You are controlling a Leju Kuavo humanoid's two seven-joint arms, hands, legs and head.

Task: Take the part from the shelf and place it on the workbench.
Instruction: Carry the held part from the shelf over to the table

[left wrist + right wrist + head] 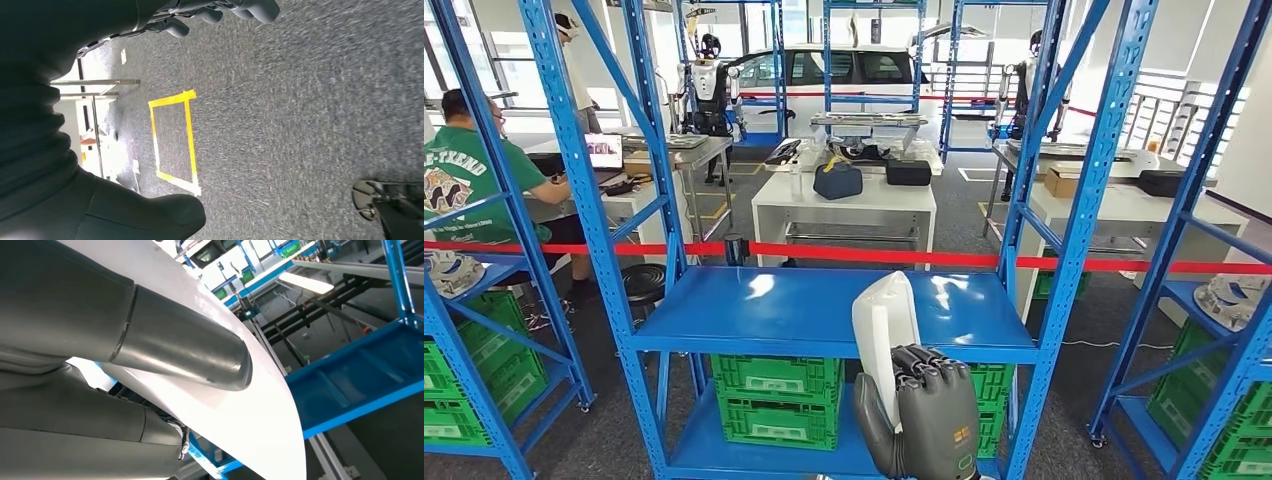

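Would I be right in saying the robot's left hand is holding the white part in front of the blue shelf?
Not quite: it is the right hand that holds the white part in front of the blue shelf, as the head view shows.

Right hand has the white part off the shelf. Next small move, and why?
Probably draw the right hand back from the blue metal shelf, keeping the grip. The white curved plastic part is already held upright above the shelf board, thumb pressed across its face, so it looks lifted free; the rack's blue uprights stand close on either side, and no workbench lies within reach.
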